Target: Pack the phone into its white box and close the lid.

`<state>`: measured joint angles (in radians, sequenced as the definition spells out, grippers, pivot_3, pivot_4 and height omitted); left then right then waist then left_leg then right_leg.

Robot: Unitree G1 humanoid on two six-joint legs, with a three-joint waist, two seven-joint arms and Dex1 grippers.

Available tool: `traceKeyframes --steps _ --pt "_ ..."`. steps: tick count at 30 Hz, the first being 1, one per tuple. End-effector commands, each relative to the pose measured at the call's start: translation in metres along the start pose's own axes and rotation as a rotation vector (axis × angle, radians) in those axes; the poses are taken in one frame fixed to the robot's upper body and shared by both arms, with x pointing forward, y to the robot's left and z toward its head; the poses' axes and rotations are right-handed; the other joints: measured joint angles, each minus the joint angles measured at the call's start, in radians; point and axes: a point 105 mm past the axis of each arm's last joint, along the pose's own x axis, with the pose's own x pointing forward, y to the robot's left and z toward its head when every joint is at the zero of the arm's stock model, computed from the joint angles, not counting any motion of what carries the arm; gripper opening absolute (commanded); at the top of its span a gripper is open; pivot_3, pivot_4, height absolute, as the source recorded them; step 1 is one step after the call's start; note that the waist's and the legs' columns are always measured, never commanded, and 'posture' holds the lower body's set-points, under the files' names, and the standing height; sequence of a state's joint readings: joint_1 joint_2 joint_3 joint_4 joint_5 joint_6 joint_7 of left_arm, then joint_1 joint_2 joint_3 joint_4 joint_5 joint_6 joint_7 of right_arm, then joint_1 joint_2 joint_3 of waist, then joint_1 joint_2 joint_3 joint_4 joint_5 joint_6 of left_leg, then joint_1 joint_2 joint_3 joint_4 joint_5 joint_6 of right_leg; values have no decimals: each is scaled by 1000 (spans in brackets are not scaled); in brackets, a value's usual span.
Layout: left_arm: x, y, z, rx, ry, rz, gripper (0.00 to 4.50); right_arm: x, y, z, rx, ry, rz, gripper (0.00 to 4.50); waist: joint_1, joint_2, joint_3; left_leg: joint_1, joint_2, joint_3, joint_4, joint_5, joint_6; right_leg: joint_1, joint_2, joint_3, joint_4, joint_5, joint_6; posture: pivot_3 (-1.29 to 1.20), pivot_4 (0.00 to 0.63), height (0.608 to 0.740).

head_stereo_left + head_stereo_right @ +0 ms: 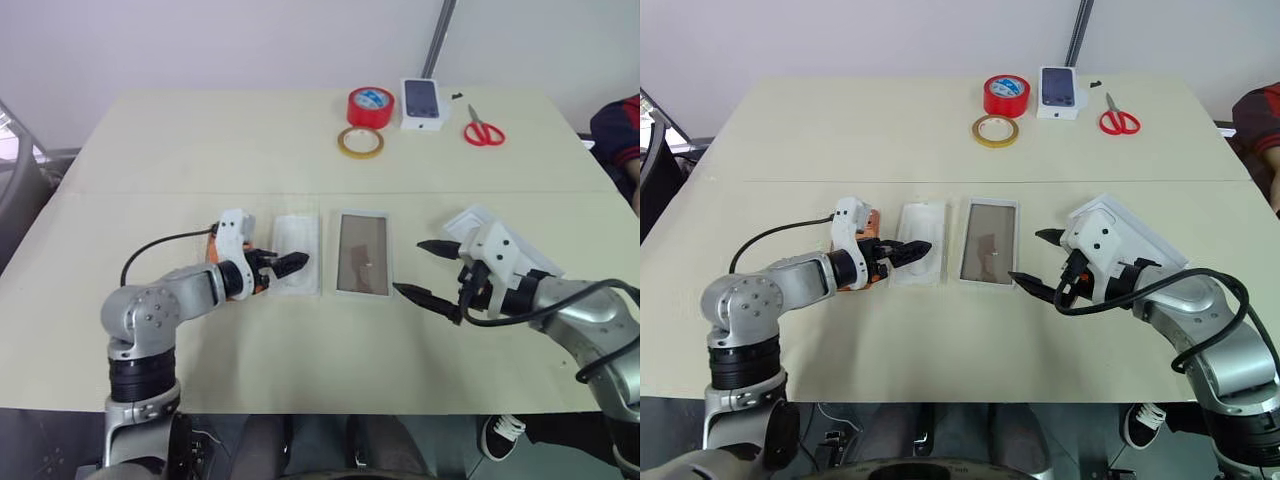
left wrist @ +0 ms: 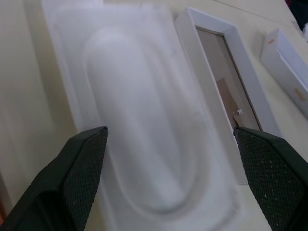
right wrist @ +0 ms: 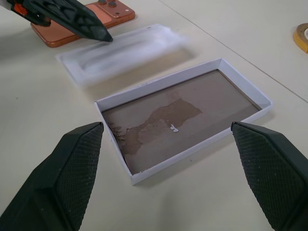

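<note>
The orange phone [image 3: 103,19] lies back up at the table's left, with my left arm partly across it. My left gripper [image 1: 295,264] is open, its fingers [image 2: 82,168] spread low over a flat white insert [image 1: 297,250] with an oval recess. To the right of the insert lies the white box [image 1: 363,290], an open tray with a greyish-brown floor and nothing in it. My right gripper [image 1: 410,268] is open beside the tray's right edge, holding nothing. The white lid [image 1: 466,220] rests on the table behind my right wrist, partly hidden.
At the far edge sit a red tape roll [image 1: 371,106], a yellow tape ring [image 1: 360,142], a small white box printed with a phone picture [image 1: 422,103] and red scissors [image 1: 483,130]. A person's sleeve [image 1: 620,130] shows at the far right.
</note>
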<state>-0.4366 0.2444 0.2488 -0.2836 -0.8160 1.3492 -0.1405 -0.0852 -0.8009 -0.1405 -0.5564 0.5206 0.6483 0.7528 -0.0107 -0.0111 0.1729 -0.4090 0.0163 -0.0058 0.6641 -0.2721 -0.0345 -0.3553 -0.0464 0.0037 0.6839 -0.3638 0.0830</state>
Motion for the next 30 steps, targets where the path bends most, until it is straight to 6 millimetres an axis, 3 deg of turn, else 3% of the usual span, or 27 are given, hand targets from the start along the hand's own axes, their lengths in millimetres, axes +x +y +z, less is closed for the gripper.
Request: traceKeyframes --steps 1,12,25,28,30 --pt "-2 0 7 1 -26 22 4395 -3 2 12 -45 -35 -4 4469 0 0 0 0 0 0 0 0 0 0 0 0 0 0 0 0 150 740" --pt "-16 3 28 -30 -124 35 4395 1 8 7 -49 -14 47 4469 1 0 0 0 0 0 0 2 -4 0 0 0 0 0 0 0 150 740" --pt "3 9 7 -88 -5 88 4395 8 16 10 -68 -30 95 4469 2 0 0 0 0 0 0 3 -5 0 0 0 0 0 0 0 150 740" --pt "8 10 3 -108 19 93 3545 9 17 10 -74 -29 96 4500 4 0 0 0 0 0 0 3 -5 0 0 0 0 0 0 0 150 740" --pt "11 12 3 -124 21 96 2510 9 18 11 -79 -28 98 4500 4 0 0 0 0 0 0 3 -5 0 0 0 0 0 0 0 150 740"
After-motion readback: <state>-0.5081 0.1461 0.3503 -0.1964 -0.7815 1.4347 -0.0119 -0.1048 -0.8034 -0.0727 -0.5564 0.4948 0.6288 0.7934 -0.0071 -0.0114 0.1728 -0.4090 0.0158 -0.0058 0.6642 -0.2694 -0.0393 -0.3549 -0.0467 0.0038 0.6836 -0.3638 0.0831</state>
